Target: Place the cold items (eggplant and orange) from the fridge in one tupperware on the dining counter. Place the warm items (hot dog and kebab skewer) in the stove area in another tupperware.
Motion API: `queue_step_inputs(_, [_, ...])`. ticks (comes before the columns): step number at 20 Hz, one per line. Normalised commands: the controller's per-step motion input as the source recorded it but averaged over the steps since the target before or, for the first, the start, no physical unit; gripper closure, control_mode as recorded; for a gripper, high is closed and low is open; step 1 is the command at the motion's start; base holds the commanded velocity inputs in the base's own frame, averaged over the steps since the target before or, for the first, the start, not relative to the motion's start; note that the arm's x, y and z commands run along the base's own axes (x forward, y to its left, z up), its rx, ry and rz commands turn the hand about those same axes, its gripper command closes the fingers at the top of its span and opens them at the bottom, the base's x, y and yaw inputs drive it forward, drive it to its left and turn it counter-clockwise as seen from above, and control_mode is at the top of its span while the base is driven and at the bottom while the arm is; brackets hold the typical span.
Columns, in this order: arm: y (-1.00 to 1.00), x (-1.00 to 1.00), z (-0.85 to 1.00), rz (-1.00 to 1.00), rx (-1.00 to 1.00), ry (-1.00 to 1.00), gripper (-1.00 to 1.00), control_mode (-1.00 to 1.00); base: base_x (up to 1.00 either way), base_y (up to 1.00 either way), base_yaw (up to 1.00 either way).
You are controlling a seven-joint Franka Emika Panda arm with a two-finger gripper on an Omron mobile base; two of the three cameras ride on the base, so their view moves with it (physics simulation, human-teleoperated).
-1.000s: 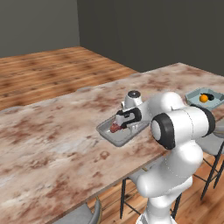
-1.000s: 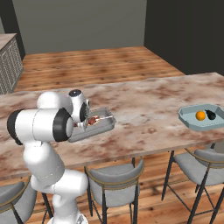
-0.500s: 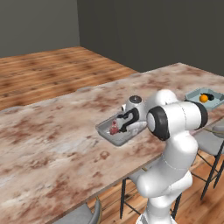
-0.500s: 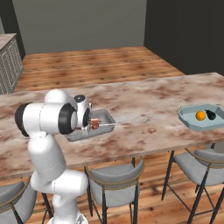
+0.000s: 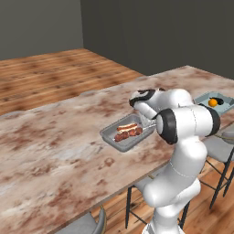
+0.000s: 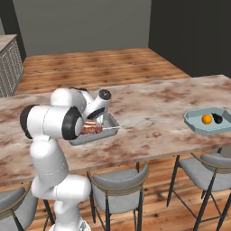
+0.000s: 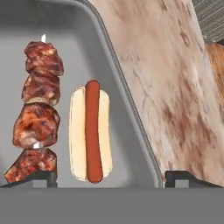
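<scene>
The hot dog (image 7: pixel 91 131) and the kebab skewer (image 7: pixel 38 111) lie side by side in a grey tupperware (image 7: pixel 127 103) on the dining counter (image 7: pixel 170 65). My gripper (image 7: pixel 109 178) hangs just above the tray's near end, open. One fingertip is over the skewer's end and the other is outside the rim. From the base, the same tupperware (image 5: pixel 109 135) holds the hot dog (image 5: pixel 127 127) and the skewer (image 5: pixel 129 134) right in front of my hand. Far to the right, a pale blue tupperware (image 6: pixel 195 122) holds the orange (image 6: pixel 206 119) and the dark eggplant (image 6: pixel 218 118).
Grey stools (image 6: pixel 118 182) stand along the counter's near edge (image 6: pixel 135 158) beside my base, with another stool (image 6: pixel 208 168) under the blue tupperware. Wooden floor (image 5: pixel 55 68) lies beyond the counter.
My jaws have opened wide and the kebab skewer now lies loose in the grey tray beside the hot dog. My elbow has swung over while the hand stayed above the tray.
</scene>
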Motion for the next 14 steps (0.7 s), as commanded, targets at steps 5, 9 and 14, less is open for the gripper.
queue_step_inputs(5, [-0.65, -0.30, 1.00, 0.13, 0.28, -0.13, -1.00, -1.00, 0.00, 0.00, 0.00])
queue_step_inputs(9, [-0.43, -1.00, 1.00, 0.11, 0.15, 0.00, -1.00, -1.00, 0.00, 0.00, 0.00])
queue_step_inputs(14, [-0.17, -1.00, 1.00, 0.07, 0.01, 0.16, -1.00, -1.00, 0.00, 0.00, 0.00])
